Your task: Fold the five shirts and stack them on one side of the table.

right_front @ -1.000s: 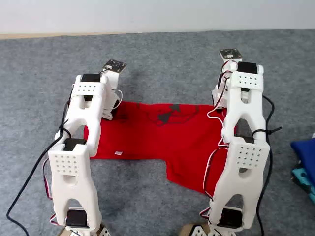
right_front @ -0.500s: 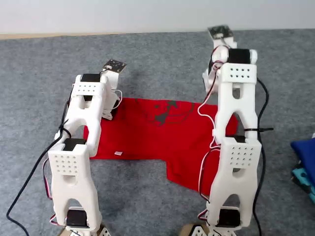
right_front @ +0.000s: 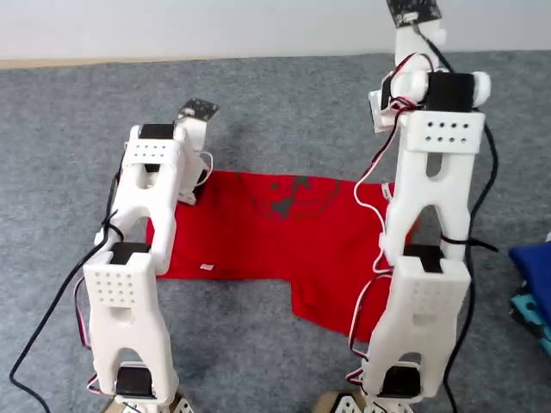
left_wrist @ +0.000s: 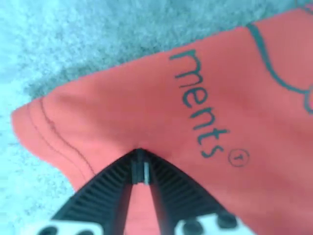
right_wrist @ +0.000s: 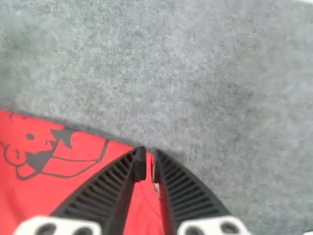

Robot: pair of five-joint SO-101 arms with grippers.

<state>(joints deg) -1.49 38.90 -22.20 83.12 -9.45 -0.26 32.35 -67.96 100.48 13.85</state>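
A red shirt point(right_front: 258, 232) with a dark print lies spread on the grey table between the two arms. My left gripper point(left_wrist: 139, 169) is shut on the red shirt's point(left_wrist: 195, 93) cloth near its far left corner, just inside a stitched hem. My right gripper point(right_wrist: 145, 164) is empty and closing, high above the far edge of the red shirt point(right_wrist: 58, 196) near the far right corner, beside the dark print. In the high view the right arm point(right_front: 435, 155) stands tall over that corner and hides its fingertips.
A blue garment point(right_front: 534, 262) and something teal point(right_front: 527, 308) lie at the right edge of the table. Grey carpet point(right_front: 284, 103) stretches beyond the shirt to the far wall. The arms' bases stand at the near edge.
The right arm has risen and swung toward the far side, its wrist now much higher in the high view. The shirt's far right edge shifted slightly. The left arm has barely moved.
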